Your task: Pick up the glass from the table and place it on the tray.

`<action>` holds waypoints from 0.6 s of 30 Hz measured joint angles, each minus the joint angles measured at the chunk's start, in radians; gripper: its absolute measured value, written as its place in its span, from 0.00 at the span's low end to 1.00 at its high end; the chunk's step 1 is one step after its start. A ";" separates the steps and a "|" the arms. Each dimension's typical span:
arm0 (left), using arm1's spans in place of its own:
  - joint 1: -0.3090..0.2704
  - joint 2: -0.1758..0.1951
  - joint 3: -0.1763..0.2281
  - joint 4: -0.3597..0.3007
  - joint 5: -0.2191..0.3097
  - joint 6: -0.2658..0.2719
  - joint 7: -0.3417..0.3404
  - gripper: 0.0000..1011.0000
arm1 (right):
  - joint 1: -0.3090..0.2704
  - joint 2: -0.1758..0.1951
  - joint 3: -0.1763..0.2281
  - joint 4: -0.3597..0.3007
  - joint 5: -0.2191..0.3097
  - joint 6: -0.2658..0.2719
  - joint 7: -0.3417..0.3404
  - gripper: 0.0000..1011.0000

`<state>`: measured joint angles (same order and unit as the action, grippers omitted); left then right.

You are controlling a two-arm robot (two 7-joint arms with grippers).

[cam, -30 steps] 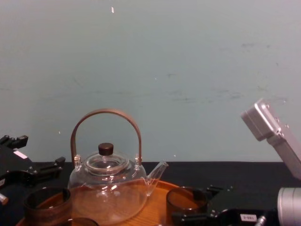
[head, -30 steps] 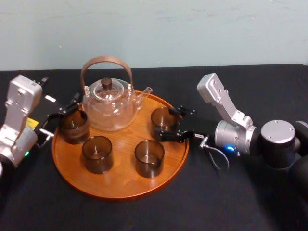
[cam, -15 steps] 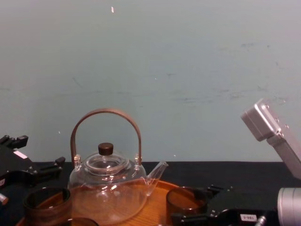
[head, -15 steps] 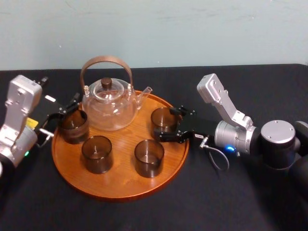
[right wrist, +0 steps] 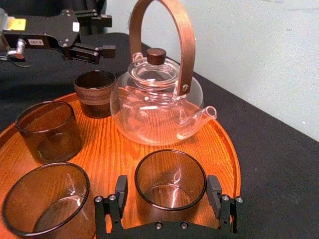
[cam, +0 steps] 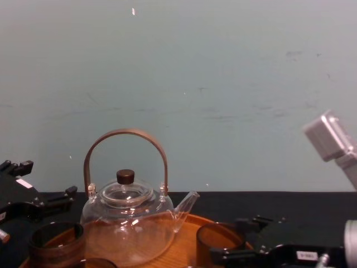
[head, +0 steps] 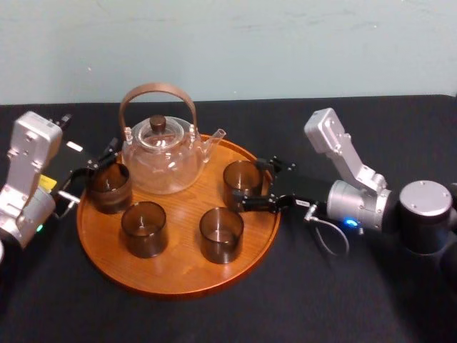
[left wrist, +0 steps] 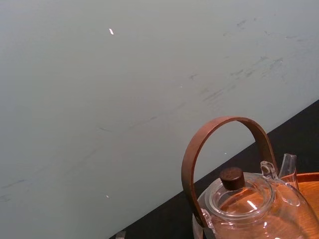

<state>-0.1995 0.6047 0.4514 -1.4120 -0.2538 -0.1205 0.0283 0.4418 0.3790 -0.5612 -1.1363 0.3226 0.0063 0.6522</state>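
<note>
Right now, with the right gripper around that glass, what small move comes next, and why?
Probably draw the right gripper straight back off the tray. The glass stands upright on the tray, and the open fingers flank it with a gap each side, so it looks released. The left gripper sits open at the tray's left edge.

No legible text or labels.

A clear glass teapot (cam: pixel 125 223) with an arched brown handle stands on the wooden tray (cam: pixel 187 245); at its 4 o'clock a smoky-brown glass (cam: pixel 206 237) sits on the tray between the parted fingers of the right hand (cam: pixel 227 239); at 8 o'clock stands a second tumbler (cam: pixel 56 245); at 9 o'clock, the left hand (cam: pixel 50 201); the black desk (cam: pixel 301 204) runs behind.
</note>
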 joint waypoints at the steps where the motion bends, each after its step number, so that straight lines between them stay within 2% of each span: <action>1: 0.000 0.000 0.000 0.000 0.000 0.000 0.000 0.99 | -0.009 0.009 0.005 -0.015 0.006 0.001 0.002 0.99; 4: 0.000 0.000 0.000 0.000 0.000 0.000 0.000 0.99 | -0.023 0.023 0.011 -0.039 0.015 0.003 0.003 0.99; 18: 0.000 0.000 0.000 0.000 0.000 0.000 0.000 0.99 | -0.146 0.152 0.080 -0.227 0.096 -0.010 0.008 0.99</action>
<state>-0.1995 0.6047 0.4514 -1.4120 -0.2539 -0.1205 0.0283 0.2961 0.5309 -0.4812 -1.3628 0.4185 -0.0035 0.6599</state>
